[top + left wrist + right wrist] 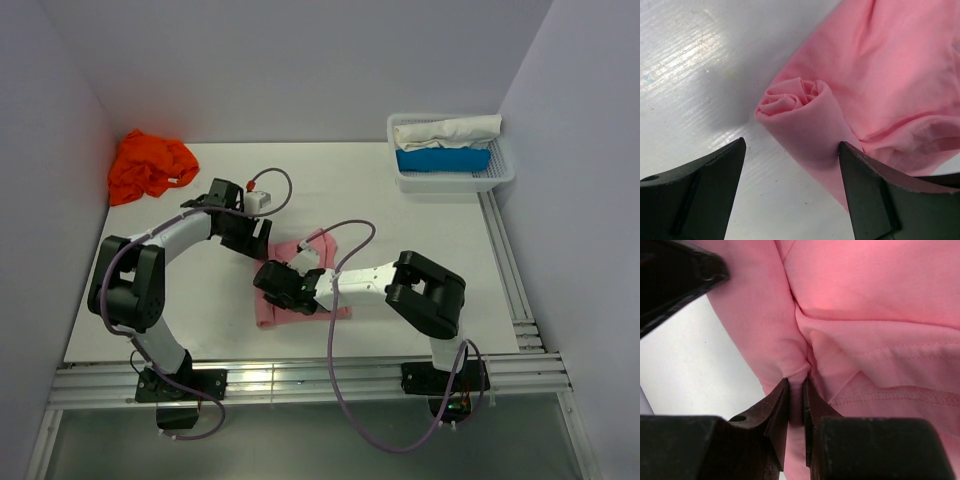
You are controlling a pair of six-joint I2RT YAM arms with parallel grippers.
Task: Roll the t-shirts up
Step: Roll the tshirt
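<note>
The light pink t-shirt [285, 312] lies folded on the white table, near the middle. Its left edge is rolled into a tight coil [800, 107]. My left gripper [252, 240] is open at the far end of that edge, with the coil just ahead of its jaws and one fingertip [852, 152] touching the cloth. My right gripper [275, 283] is shut on a pinched fold of the pink t-shirt [870, 300] at its near part. The bright orange t-shirt [150, 165] lies crumpled at the far left corner, away from both grippers.
A white lattice basket [450, 175] stands at the far right and holds a white and a blue rolled cloth. Purple cables loop over the table from both arms. Grey walls close in left, right and behind.
</note>
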